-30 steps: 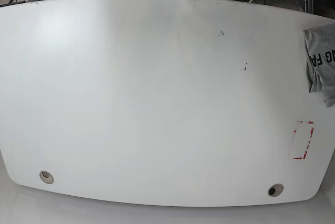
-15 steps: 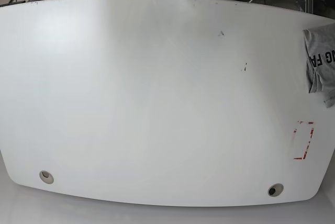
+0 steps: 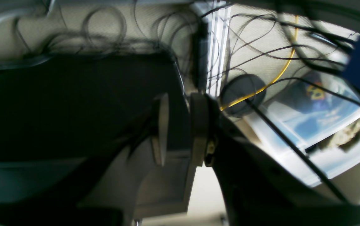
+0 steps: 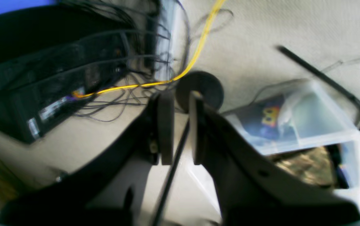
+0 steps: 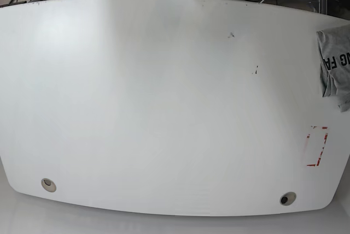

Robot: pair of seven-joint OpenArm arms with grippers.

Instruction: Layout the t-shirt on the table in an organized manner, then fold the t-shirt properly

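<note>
My left tool hangs over a cable-strewn floor, its two fingers standing a little apart with nothing between them. My right tool, likewise parted and empty-handed, faces a yellow cable, a dark round disc and a plastic bin (none of it any business of mine). Neither wrist view shows the t-shirt, and the base view shows neither tool, so the garment lies out of reach of both.

Farther out, on the white worktop, the grey t-shirt sits bunched beyond the red tape mark, on the side away from the near grommet hole, partly cut off by the frame on my left arm's side. Dark block letters face up.

I judge it light, soft and limp, likely to wrinkle and trail rather than slip or break. The loose edge facing mid-worktop, level with the lettering and beyond the tape mark, looks the best hold for my left tool; a shallow pinch could catch one layer only.
</note>
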